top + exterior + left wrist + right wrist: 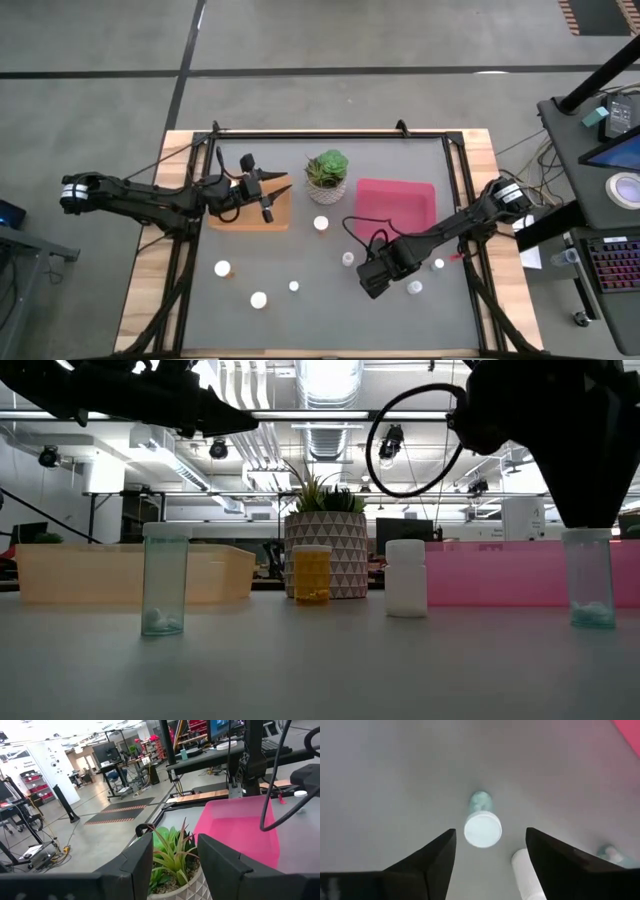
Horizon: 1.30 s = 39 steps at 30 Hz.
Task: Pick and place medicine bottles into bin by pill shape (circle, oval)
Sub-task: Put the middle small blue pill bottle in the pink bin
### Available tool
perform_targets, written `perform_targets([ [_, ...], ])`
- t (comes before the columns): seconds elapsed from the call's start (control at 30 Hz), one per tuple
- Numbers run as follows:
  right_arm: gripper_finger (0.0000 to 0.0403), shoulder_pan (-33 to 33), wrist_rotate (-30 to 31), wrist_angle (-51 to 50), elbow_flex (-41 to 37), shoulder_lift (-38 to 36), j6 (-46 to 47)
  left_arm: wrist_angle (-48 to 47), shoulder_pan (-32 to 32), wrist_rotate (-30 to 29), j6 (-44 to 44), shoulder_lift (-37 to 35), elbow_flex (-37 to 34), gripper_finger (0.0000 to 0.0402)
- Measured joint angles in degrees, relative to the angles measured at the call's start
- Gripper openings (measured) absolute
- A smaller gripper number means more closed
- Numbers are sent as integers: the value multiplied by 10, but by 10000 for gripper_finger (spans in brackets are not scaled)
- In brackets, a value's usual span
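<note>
My right gripper (372, 283) is open above a clear bottle with a white cap (482, 828), which stands upright on the grey table. Its fingers stand on either side of the bottle, apart from it. The gripper hides this bottle in the high view; it shows in the low view (590, 582). My left gripper (270, 198) is open and empty above the orange tray (245, 218). The pink tray (395, 205) lies at the right. Other bottles stand on the table: an orange one (321, 224), a white one (348, 259), and two (414, 288) (438, 264) to the right of my right gripper.
A potted plant (327, 172) stands between the two trays at the far side. More bottles stand at the near left (222, 268) (258, 299) (293, 287). A white bottle (525, 870) is close beside my right gripper's finger.
</note>
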Motion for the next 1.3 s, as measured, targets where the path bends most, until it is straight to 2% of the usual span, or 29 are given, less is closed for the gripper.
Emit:
perform_targets([
  [0.53, 222, 0, 10, 68, -43, 0, -1, 0, 0, 0, 0, 0, 0, 140],
  [1.1, 120, 0, 4, 69, -43, 0, 1, 0, 0, 0, 0, 0, 0, 140],
  [1.3, 113, 0, 4, 69, -43, 0, 1, 0, 0, 0, 0, 0, 0, 140],
])
